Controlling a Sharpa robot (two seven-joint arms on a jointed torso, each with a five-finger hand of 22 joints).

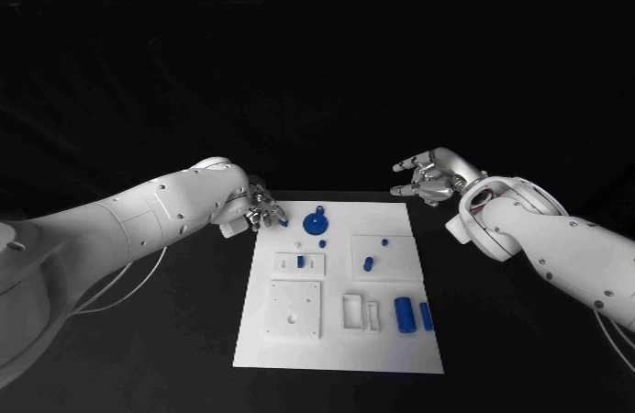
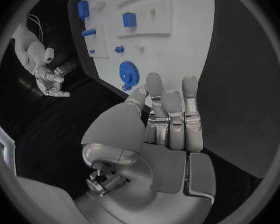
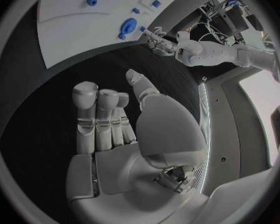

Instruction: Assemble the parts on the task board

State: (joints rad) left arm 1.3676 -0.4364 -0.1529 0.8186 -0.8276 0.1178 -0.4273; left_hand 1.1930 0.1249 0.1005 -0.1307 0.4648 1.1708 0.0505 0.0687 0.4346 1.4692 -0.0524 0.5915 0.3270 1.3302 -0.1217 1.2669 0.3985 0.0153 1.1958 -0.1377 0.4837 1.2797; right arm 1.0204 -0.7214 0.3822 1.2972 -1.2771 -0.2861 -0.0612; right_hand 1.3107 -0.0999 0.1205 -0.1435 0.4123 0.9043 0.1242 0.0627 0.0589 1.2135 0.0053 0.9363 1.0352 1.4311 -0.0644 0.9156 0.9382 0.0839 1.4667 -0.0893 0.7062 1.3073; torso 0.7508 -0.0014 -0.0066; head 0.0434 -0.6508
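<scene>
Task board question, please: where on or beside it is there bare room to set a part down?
The task board is bare along its near edge, below the square plate and the blue cylinders. Black table lies free on both sides. The far left corner is crowded: the blue gear and the left hand.

Matt white task board [image 1: 341, 340], glossy blue plastic parts [image 1: 315, 224], matt black table [image 1: 172, 340]

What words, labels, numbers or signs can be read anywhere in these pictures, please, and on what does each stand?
None can be read.
The task board bears no print, nor do the blue parts such as the gear.
The left hand and right hand show no markings.
</scene>
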